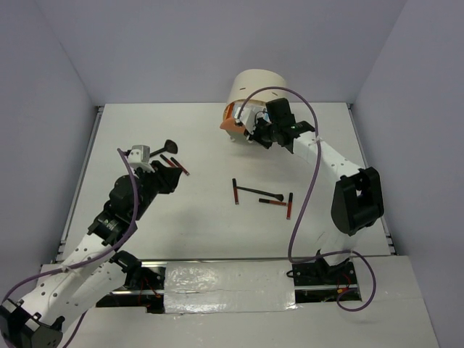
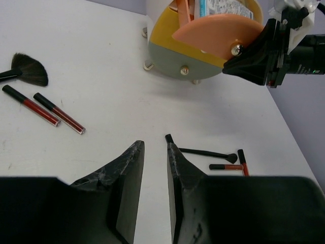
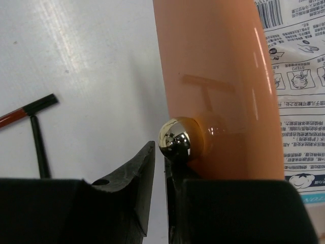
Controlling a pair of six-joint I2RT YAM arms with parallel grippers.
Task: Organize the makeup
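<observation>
Two dark-red and black sticks (image 1: 175, 164) and a black fan brush (image 1: 169, 145) lie at the left; in the left wrist view the sticks (image 2: 58, 113) and the brush (image 2: 28, 68) are also seen. More sticks (image 1: 289, 206) and a thin black brush (image 1: 259, 192) lie mid-table. White-and-blue packets (image 3: 297, 76) sit in the swung-out orange drawer (image 3: 218, 86). My right gripper (image 3: 160, 152) is nearly shut and holds nothing; its right fingertip touches the drawer's shiny knob (image 3: 175, 140). My left gripper (image 2: 154, 152) is open and empty above the table.
The cream cylinder organizer (image 1: 257, 90) stands at the back, with its orange drawer (image 1: 233, 122) swung out to the left. White walls close the table on the left, back and right. The table's near edge runs along the arm bases.
</observation>
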